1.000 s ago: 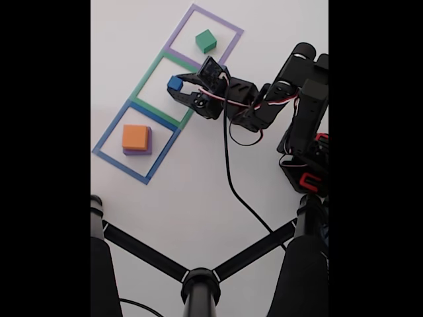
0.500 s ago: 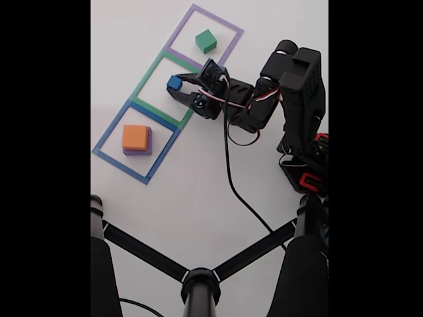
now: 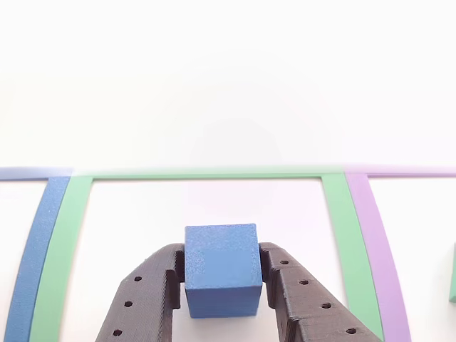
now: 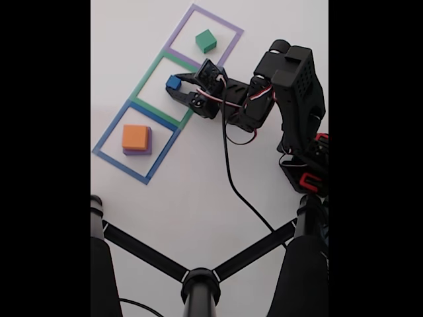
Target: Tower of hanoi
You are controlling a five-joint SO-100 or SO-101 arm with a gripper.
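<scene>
Gripping the blue block [image 3: 221, 269] inside the green outline [image 4: 147, 80], our gripper [image 3: 222, 285] clamps its sides; we judge the shallow hold could slip during lifting.

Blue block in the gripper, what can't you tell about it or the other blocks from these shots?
- Blue block: whether it touches the table; the gripper fingers and bottom edge hide its underside in the other view.
- Purple block: mostly covered by the orange block in the fixed view.
- Green block: cut by the other view's right edge.
</scene>
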